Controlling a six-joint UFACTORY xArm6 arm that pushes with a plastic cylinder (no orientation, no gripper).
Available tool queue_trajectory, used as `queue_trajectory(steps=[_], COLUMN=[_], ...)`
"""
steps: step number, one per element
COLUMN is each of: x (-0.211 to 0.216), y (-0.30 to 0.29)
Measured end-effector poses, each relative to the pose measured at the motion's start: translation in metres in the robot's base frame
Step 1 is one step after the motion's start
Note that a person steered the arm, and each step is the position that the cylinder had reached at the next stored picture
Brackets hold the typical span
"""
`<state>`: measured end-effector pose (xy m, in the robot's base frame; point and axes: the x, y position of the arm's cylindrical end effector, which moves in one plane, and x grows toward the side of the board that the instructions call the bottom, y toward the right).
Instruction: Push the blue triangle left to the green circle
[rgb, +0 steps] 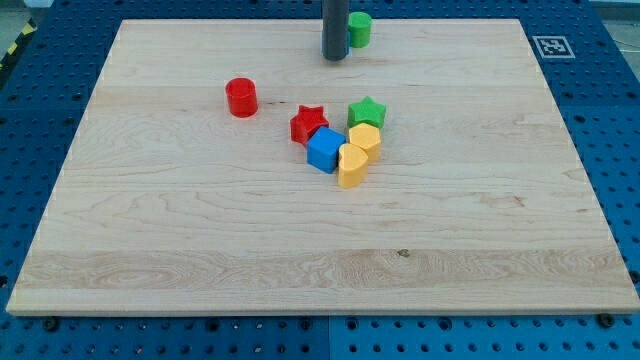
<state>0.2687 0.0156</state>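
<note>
My tip (334, 58) rests on the board near the view's top centre. The green circle (361, 28) stands just right of the rod and slightly above the tip, partly hidden by it. A blue block is mostly hidden behind the rod, and I cannot make out whether it is the blue triangle. The only other blue block in view is a blue cube (324, 150), in a cluster well below the tip.
The cluster near the centre holds a red star (309, 123), a green star (367, 110), a yellow hexagon (366, 137) and a yellow heart (352, 167) around the blue cube. A red cylinder (241, 97) stands alone to the left. The wooden board (150, 230) lies on a blue perforated table.
</note>
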Motion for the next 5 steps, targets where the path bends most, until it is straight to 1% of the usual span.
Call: queue_trajectory(steps=[1, 2, 3, 4, 5], x=[0.026, 0.039, 0.036, 0.034, 0.016], y=[0.001, -0.004, 0.009, 0.044, 0.063])
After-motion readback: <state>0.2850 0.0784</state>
